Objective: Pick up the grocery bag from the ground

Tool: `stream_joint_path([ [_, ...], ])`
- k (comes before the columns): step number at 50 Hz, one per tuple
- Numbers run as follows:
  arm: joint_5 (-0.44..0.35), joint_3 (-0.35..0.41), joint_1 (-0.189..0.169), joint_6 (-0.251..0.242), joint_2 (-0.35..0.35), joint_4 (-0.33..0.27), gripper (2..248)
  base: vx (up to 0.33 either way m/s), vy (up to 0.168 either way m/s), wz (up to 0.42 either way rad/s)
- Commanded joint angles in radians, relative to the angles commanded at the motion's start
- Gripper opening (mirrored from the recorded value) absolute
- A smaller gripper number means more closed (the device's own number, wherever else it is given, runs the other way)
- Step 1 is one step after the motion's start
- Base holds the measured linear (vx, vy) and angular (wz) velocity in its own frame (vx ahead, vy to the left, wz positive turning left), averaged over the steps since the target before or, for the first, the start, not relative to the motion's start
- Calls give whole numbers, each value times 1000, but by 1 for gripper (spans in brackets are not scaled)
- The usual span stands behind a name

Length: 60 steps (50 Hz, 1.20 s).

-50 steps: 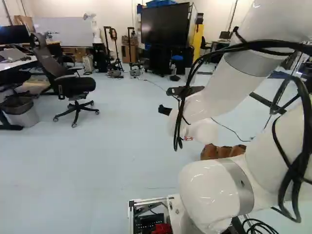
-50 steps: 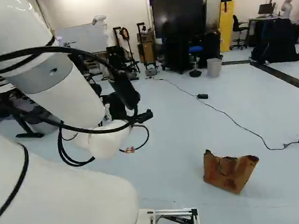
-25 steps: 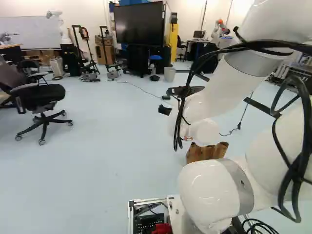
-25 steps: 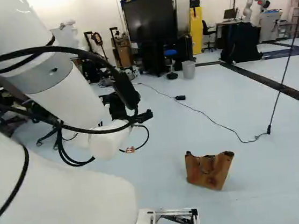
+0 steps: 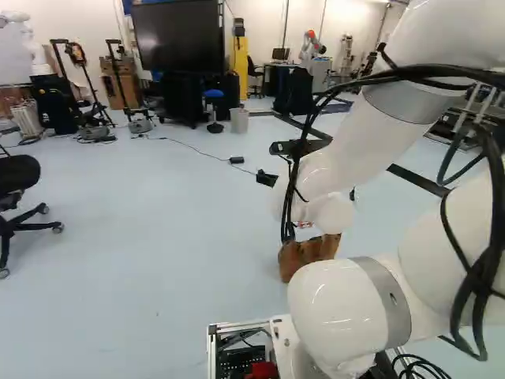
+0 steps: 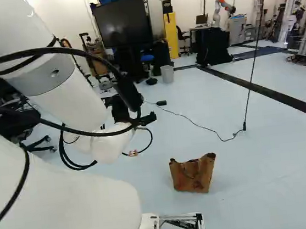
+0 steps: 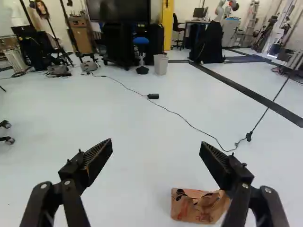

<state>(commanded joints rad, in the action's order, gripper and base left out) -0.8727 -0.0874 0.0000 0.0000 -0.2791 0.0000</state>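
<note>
Found black two-fingered tool (image 7: 156,144) released, empty; located brown paper grocery bag (image 6: 192,177) on pale floor (image 6: 270,173), below and ahead of tool, off-centre; judged at approach stage; must centre on bag, then descend.

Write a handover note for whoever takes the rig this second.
Gripper: open, jaws well apart, holding nothing.
Grocery bag: upright on the floor ahead of the base; partly hidden behind the arm in the left base view, and behind one jaw in the wrist view.
Done: bag is within the wrist view; no grip made.
Left: line up over the bag, lower, close on it, lift. It sits off to one side, so probably centre first.
</note>
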Motion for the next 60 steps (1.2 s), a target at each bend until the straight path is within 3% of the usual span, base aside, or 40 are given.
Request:
stream_joint_path([
  [20, 0, 0, 0, 0, 0, 0, 247, 137, -147, -368],
  [21, 12, -26, -11, 0, 31, 39, 247, 111, -134, -334],
  [24, 20, -42, -17, 0, 50, 63, 247, 50, -70, -143],
  [60, 191, -238, -81, 0, 258, 308, 247, 2, -1, -4],
])
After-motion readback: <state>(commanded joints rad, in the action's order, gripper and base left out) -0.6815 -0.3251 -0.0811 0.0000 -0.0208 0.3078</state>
